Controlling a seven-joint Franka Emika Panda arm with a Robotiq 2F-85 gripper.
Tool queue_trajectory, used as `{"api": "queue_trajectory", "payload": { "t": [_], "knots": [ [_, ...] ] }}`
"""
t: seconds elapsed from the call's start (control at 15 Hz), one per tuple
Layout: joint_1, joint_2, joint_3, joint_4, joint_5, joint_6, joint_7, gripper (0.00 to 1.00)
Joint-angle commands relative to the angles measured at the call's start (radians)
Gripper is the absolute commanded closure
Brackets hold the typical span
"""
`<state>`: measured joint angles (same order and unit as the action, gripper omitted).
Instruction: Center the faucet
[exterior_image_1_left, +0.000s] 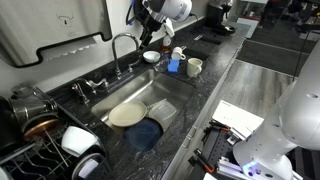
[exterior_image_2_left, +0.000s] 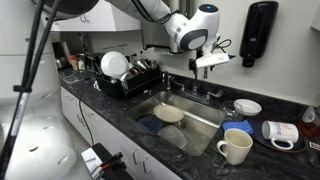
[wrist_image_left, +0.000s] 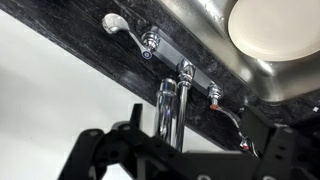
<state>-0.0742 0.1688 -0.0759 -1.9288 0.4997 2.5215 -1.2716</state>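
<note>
The faucet (exterior_image_1_left: 122, 48) is a tall chrome gooseneck spout behind the sink (exterior_image_1_left: 185, 100). In the wrist view the spout (wrist_image_left: 168, 105) rises from its base between two short chrome handles (wrist_image_left: 125, 27) (wrist_image_left: 226, 108). My gripper (exterior_image_1_left: 148, 42) hangs at the spout's arch; in an exterior view it (exterior_image_2_left: 208, 62) is above the sink's back edge and mostly hides the spout. In the wrist view my gripper (wrist_image_left: 180, 145) has its dark fingers spread wide to either side of the spout, open, with gaps on both sides.
A white plate (exterior_image_1_left: 125, 115), a blue bowl (exterior_image_1_left: 146, 136) and a clear container (exterior_image_1_left: 163, 112) lie in the sink. Cups (exterior_image_1_left: 193, 67) stand on the counter next to the faucet. A dish rack (exterior_image_2_left: 125, 75) holds dishes. A white mug (exterior_image_2_left: 235, 147) stands near the counter's front edge.
</note>
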Motion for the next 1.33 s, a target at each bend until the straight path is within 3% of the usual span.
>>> {"api": "queue_trajectory", "payload": {
  "t": [0.0,0.27,0.6,1.27],
  "knots": [
    [-0.051,0.064,0.055,0.067,0.060,0.006,-0.053,0.00],
    [-0.091,0.114,0.103,0.119,0.171,-0.042,-0.112,0.00],
    [-0.122,0.127,0.124,0.163,0.273,-0.231,-0.189,0.00],
    [-0.087,0.134,0.112,0.244,0.217,-0.481,-0.153,0.00]
  ]
}}
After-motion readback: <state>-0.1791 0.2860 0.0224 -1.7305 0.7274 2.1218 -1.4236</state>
